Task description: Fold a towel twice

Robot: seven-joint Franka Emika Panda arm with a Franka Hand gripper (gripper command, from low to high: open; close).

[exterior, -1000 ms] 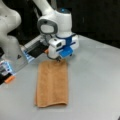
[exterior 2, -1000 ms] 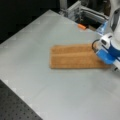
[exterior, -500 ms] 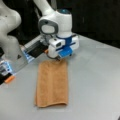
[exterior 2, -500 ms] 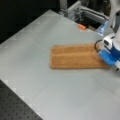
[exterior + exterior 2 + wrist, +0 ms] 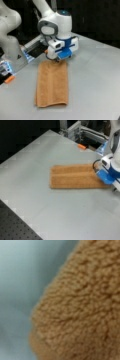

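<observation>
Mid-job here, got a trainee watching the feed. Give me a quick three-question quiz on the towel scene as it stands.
1. True or false: the towel lies crumpled in a heap.
2. In a front view, the gripper is at which end of the towel? A) top end B) bottom end C) well off the cloth
3. Fill in: the wrist view is mostly filled by the towel's fuzzy cloth, with bare ____ on its left.

Key
1. False: it lies flat as a long narrow strip, and a lengthwise line along it in a front view suggests one fold is done.
2. A
3. table
</observation>
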